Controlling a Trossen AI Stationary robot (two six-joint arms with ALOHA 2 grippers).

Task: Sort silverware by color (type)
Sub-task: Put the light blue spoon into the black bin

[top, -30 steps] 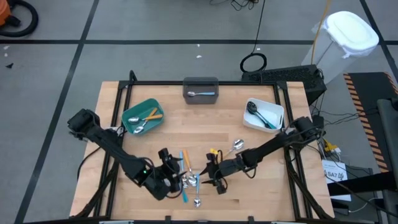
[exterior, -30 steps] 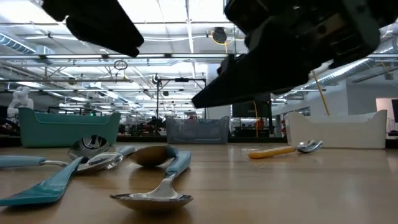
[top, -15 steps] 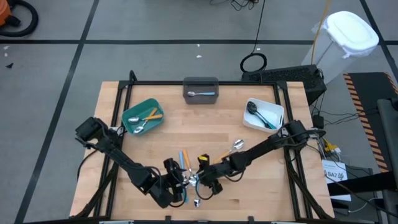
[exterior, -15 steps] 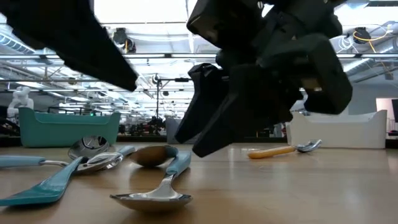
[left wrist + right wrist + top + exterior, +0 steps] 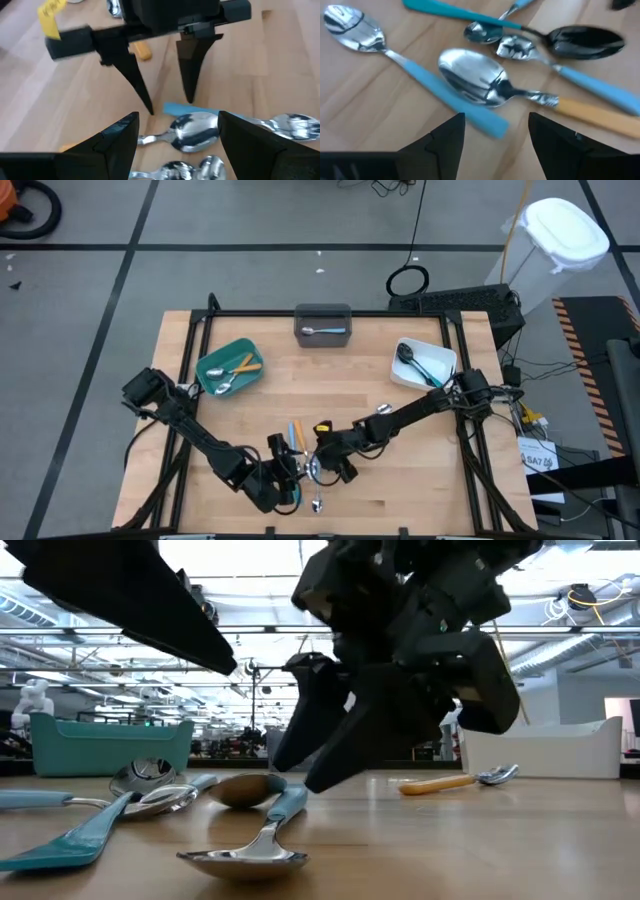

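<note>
Teal bin (image 5: pixel 229 368), table's left: two orange-handled, silver-headed pieces lying inside. Grey bin (image 5: pixel 323 326), far edge at the middle: a single spoon with a silver bowl and blue handle. White bin (image 5: pixel 424 364), right side: a black-headed spoon and a blue-handled piece.

Rest of the silverware (image 5: pixel 300 460) lies in a loose cluster on the table near the front edge, centre. One orange-handled spoon (image 5: pixel 455 781) rests apart from it, toward the white bin.

Right pincer (image 5: pixel 327 457) hangs over the cluster, fingers apart, nothing between them; directly under it a silver spoon bowl on an orange handle (image 5: pixel 485 85), crossed over a blue-handled spoon (image 5: pixel 380 47). Left pincer (image 5: pixel 283 480) is at the cluster's near-left side, fingers wide apart, empty, pointing at the right pincer.

Against a second ago: right pincer has shifted only slightly left over the cluster, and dropped lower. Left pincer has shifted slightly right, toward the pile. Bin contents unchanged.
</note>
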